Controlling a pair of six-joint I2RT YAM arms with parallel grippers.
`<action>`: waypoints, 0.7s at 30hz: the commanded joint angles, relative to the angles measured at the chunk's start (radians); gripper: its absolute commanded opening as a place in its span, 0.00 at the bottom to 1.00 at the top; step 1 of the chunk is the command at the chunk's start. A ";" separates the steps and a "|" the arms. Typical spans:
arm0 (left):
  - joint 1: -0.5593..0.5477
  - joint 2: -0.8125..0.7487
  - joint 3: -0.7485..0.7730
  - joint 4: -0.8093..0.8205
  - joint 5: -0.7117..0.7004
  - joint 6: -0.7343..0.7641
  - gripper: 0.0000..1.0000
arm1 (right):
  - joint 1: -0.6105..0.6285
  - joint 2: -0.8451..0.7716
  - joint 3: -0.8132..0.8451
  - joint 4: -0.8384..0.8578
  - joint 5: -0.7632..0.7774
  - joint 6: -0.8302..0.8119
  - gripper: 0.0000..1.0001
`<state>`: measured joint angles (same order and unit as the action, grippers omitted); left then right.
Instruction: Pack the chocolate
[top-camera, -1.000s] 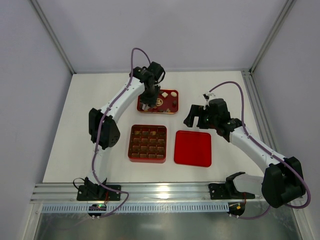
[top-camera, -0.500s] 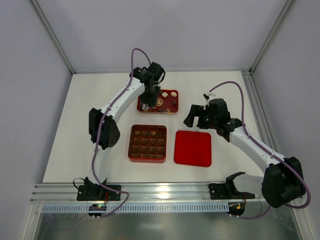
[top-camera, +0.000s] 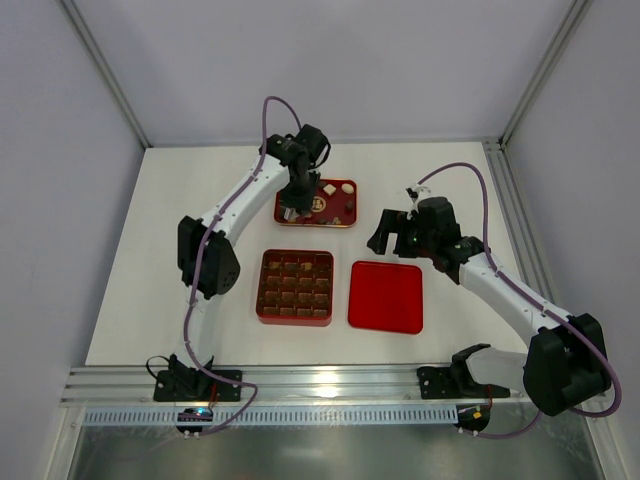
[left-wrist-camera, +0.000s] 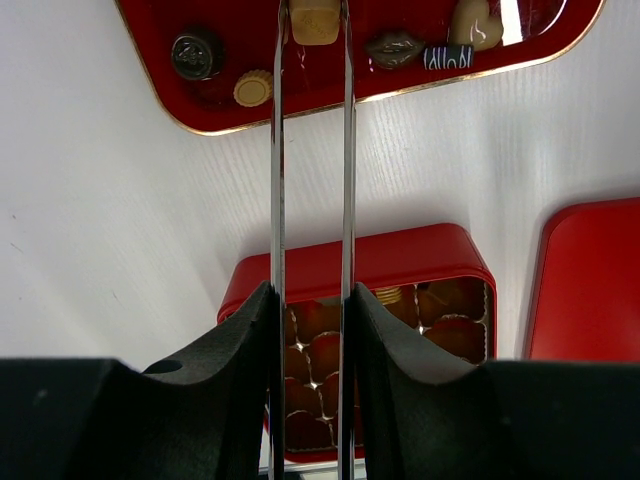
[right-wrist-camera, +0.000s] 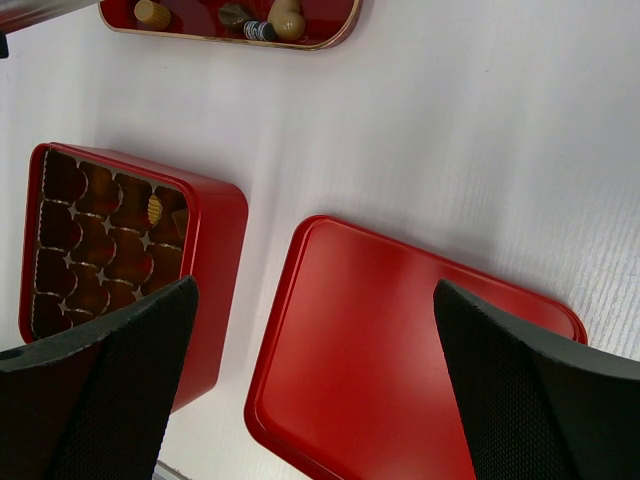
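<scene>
Left tool (left-wrist-camera: 313, 8) hovers part open over a tan chocolate (left-wrist-camera: 315, 24); right tool (right-wrist-camera: 315, 300) gapes wide, empty.

tray (left-wrist-camera: 200, 105) red, gold rim | choc (left-wrist-camera: 315, 20) tan/dk-brown, 1 striped | box (top-camera: 294, 287) red, brown grid | lid (top-camera: 386, 296) red

top view: chocolate pieces (top-camera: 327, 186) in the tray (top-camera: 330, 222) too small to tell by shape; left tool (top-camera: 291, 207) covers the tray's left end. left wrist view: tan piece (left-wrist-camera: 315, 20) and the tool's tips cut by the top edge, grip unclear; box (left-wrist-camera: 400, 255) lower middle behind the tool's body; lid (left-wrist-camera: 590, 280) cut at right.
</scene>
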<state>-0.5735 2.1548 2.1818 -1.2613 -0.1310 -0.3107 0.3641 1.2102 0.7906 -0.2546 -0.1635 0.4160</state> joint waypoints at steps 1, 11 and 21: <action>0.003 -0.061 0.039 0.014 -0.019 -0.005 0.34 | -0.004 -0.015 0.001 0.035 0.005 -0.009 1.00; 0.003 -0.039 0.082 0.008 -0.032 -0.004 0.34 | -0.004 -0.014 0.006 0.032 0.009 -0.013 1.00; 0.003 -0.065 0.027 0.030 -0.036 -0.007 0.35 | -0.005 -0.011 0.006 0.032 0.007 -0.014 1.00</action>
<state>-0.5735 2.1529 2.2181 -1.2579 -0.1482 -0.3111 0.3630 1.2102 0.7906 -0.2546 -0.1631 0.4156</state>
